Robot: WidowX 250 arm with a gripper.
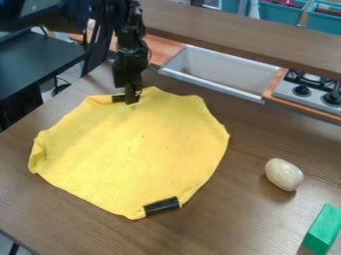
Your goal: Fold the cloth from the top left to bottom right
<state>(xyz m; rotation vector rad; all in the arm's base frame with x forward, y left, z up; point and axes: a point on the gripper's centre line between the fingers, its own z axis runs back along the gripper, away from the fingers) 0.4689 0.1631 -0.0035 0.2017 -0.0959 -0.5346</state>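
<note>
Likely the yellow cloth (133, 149) handles light and limp, so we would best pinch its top edge near the black strip (118, 98). It lies spread across the left and centre of the frame on the surface (226, 224), mostly below the hand (132, 97), which is at that edge; whether it grips cloth, we cannot tell.

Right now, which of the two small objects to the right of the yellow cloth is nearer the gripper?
The pale, egg-shaped object. It is rounded and lies closer to the gripper; the green block is straight-edged and farther off.
</note>
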